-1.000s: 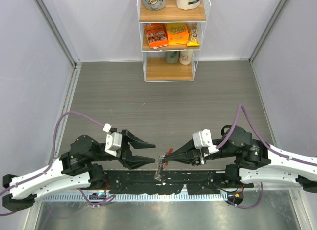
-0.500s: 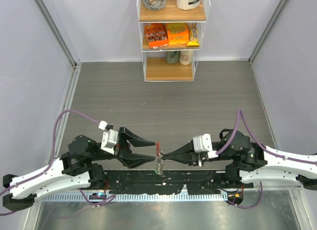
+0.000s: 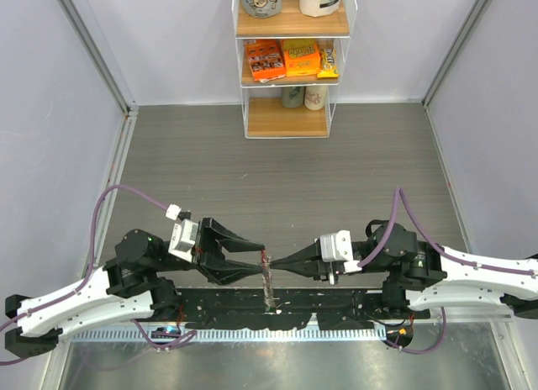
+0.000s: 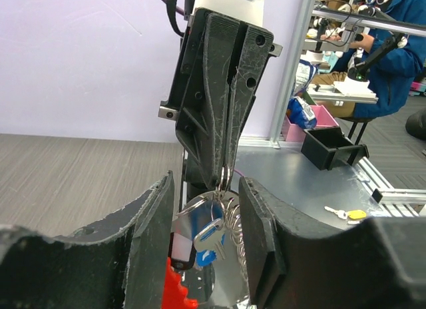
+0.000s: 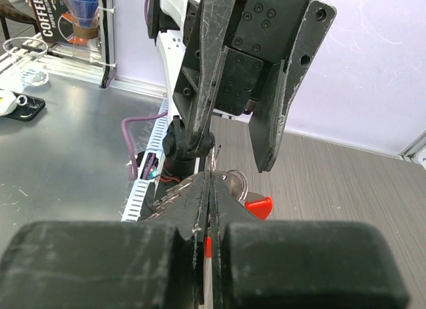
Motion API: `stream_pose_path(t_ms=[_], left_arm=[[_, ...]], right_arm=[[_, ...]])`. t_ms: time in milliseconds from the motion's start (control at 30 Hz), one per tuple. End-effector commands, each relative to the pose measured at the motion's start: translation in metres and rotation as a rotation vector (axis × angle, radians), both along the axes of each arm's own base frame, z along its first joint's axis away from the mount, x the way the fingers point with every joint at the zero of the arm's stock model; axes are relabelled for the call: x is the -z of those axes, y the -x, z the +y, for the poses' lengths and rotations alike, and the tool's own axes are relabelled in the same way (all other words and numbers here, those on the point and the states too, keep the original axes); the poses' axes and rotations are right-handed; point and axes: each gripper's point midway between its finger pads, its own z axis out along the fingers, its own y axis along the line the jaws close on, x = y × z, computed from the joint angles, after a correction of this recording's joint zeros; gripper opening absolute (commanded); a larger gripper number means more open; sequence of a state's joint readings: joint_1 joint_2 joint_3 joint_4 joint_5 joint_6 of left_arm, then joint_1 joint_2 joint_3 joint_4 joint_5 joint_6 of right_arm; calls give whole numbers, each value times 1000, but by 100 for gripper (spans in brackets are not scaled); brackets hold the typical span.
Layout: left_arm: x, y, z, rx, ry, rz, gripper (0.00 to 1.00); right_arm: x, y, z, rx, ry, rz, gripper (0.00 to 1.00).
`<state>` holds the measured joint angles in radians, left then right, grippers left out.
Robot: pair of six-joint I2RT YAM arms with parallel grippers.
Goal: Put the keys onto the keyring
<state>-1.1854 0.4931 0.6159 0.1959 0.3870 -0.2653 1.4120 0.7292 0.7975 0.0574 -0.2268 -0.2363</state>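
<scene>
Right gripper (image 3: 274,261): was clamped on the keyring (image 4: 223,201) from 3 o'clock.
Left gripper (image 3: 259,260): fingers stood apart, straddling it from 9 o'clock.
Blue key (image 4: 208,246): hung at the ring's 6 o'clock.
Care: probably best to close slowly on the key head alone.

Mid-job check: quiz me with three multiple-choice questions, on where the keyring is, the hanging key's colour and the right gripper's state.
1. Where is the keyring? A in a bowl; B hanging between the two grippers; C lying flat on the table.
2. What colour is the head of the key hanging by the keyring? A blue; B orange; C black.
3. How is the right gripper? A wide open; B well away from the keyring; C shut on the keyring.
Answers: B, it dangles where both meet; A, blue plastic shows in the left wrist view; C, the keyring sits pinched in it.
</scene>
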Motion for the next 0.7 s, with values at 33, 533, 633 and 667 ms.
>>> stream_pose_path(t_ms=[33,533,633,667], left_arm=[[-19,8,3,33,63,-22,46],[-14,10,3,46,48,-20,23],[-14,11,3,53,42,-24,11],[-14,12,3,58,37,-26,7]], right_arm=[[-46,-2,-4,23,-149,-38,5],[-51,-1,2,14,-166,-58,5],[-52,-1,2,13,-169,-62,6],[-52,-1,2,13,-169,-63,6]])
